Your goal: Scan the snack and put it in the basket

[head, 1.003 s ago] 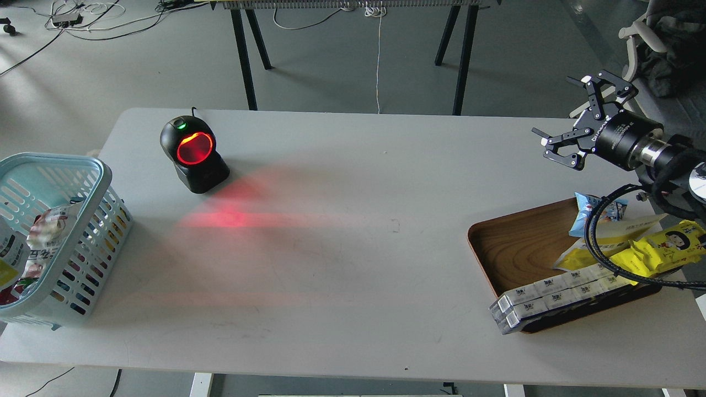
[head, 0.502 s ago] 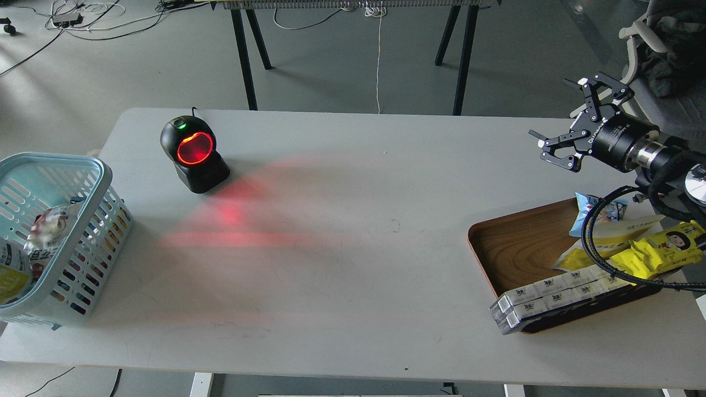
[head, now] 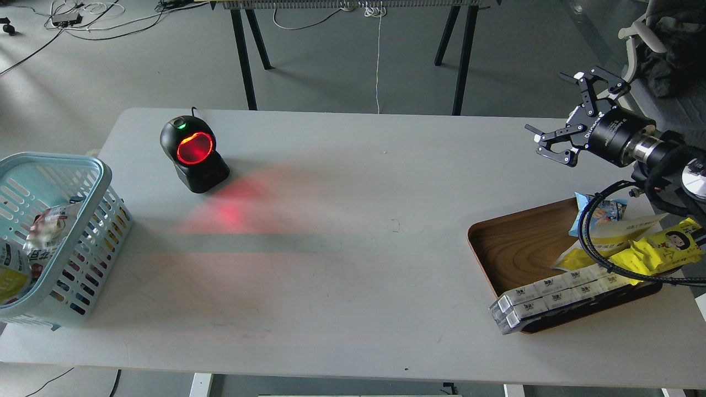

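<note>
The light blue basket (head: 105,182) stands at the table's left edge. Inside it, at the frame's left border, lies a flat pouch with a white top and yellow lower part, the snack (head: 10,275), partly cut off, beside a crumpled white and red packet (head: 48,226). My right gripper (head: 556,110) is open and empty. It hovers above the table's far right, behind the wooden tray, far from the basket. My left gripper is out of view.
A black scanner (head: 194,155) with a glowing red window stands at the back left and casts red light on the table. The brown wooden tray (head: 513,248) at the right holds a bright yellow wrapper (head: 664,248), a light blue packet (head: 598,212), a pale yellow pouch (head: 618,234) and white boxes (head: 551,295).
The yellow and white pouch has settled lower in the basket. My right gripper has stayed in about the same place, still open.
</note>
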Controlling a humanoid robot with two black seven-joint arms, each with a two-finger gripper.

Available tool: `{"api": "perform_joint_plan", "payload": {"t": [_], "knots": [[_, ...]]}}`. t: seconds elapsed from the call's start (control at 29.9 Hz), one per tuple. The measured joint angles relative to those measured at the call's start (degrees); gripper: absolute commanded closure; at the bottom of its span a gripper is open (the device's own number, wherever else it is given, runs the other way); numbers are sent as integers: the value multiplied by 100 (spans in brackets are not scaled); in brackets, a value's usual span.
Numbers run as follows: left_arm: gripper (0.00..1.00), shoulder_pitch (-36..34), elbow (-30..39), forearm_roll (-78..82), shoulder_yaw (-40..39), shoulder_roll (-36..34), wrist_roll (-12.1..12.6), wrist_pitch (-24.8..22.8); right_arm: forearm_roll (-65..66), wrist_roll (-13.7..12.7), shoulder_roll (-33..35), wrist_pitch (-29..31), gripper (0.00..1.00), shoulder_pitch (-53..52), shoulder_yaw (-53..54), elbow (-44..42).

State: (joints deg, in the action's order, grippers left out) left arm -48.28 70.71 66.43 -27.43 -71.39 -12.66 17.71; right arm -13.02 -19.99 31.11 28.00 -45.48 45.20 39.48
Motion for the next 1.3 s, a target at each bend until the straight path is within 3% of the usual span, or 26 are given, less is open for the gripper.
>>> {"api": "perform_joint_plan", "payload": {"t": [0.2, 0.37, 0.54, 0.7, 0.84, 0.94, 1.07, 1.3], "knots": [[2, -637, -413, -1939, -430, 1396, 624, -1140, 1, -4, 2, 0, 0, -46, 41, -2], [2, -933, -1414, -3545, -514, 2550, 691, -1974, -1, 26, 15, 0, 0, -108, 122, 2], [1, -982, -2697, -5046, -910, 3585, 694, -3127, -24, 26, 100, 0, 0, -106, 233, 420], [1, -913, -3065, -5978, -1083, 4181, 700, -3856, -26, 39, 462, 0, 0, 188, 552, 1254], [1, -732, -3078, -6545, -1149, 4459, 730, -4028, -24, 54, 739, -39, 0, 734, 1006, 2051], [1, -562, -3073, -6911, -1238, 4620, 984, -4030, -9, 67, 925, -115, 0, 1080, 1316, 2297], [1, -409, -3062, -7077, -1381, 4811, 1291, -4001, 7, 159, 937, -168, 0, 1205, 1459, 2136], [1, -61, -3041, -7212, -2084, 5029, 1350, -3798, 10, 232, 628, -906, 0, 1051, 1466, 1755]]}}
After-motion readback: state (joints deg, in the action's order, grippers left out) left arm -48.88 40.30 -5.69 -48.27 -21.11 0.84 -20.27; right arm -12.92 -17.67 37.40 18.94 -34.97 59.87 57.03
